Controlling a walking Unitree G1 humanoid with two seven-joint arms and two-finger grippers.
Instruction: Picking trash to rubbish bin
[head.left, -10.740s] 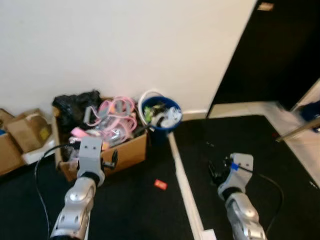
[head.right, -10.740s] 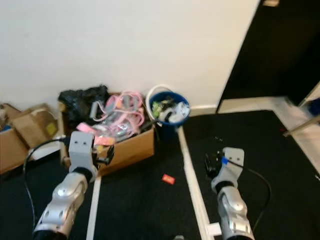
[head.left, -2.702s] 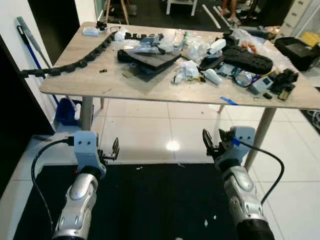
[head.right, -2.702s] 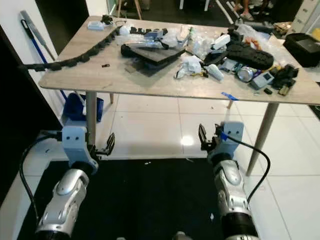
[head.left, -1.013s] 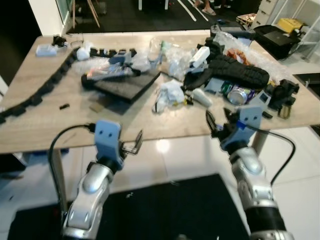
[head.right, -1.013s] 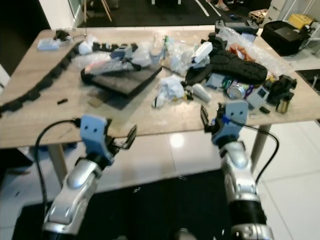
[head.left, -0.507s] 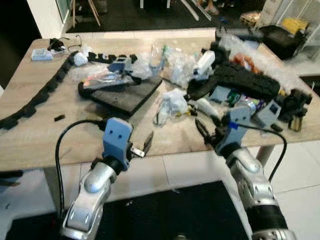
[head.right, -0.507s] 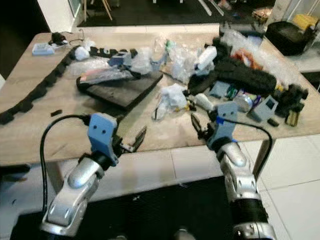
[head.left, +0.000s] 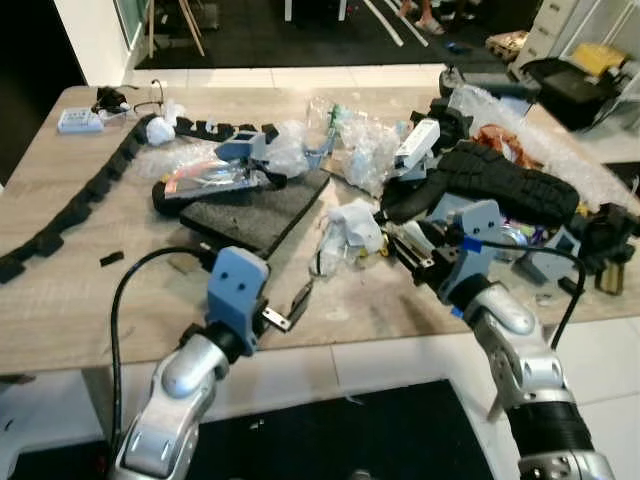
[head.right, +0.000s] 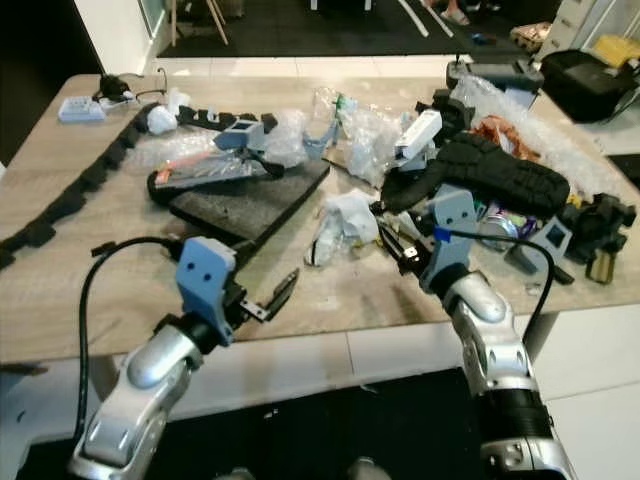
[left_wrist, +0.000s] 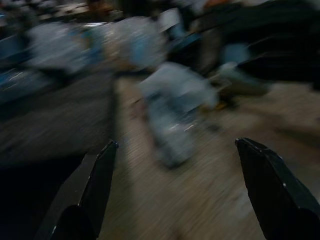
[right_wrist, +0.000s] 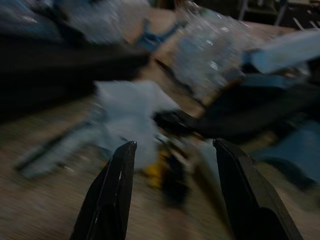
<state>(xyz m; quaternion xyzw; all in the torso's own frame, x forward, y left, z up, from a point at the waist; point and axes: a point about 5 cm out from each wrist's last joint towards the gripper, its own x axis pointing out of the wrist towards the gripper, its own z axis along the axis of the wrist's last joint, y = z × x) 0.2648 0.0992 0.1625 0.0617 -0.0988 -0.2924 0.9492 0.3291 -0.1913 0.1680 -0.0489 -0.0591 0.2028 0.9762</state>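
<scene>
Nearest me, my left claw hovers over the front edge of the tabletop, fingers spread wide and holding nothing. My right claw is further in, also open and empty, aimed at the crumpled white wrapper just beside it. Behind that lie a dark foam slab, clear plastic bags, a black bumpy mat and a black chain. I judge nothing picked yet; all the trash remains, with no bin here.
</scene>
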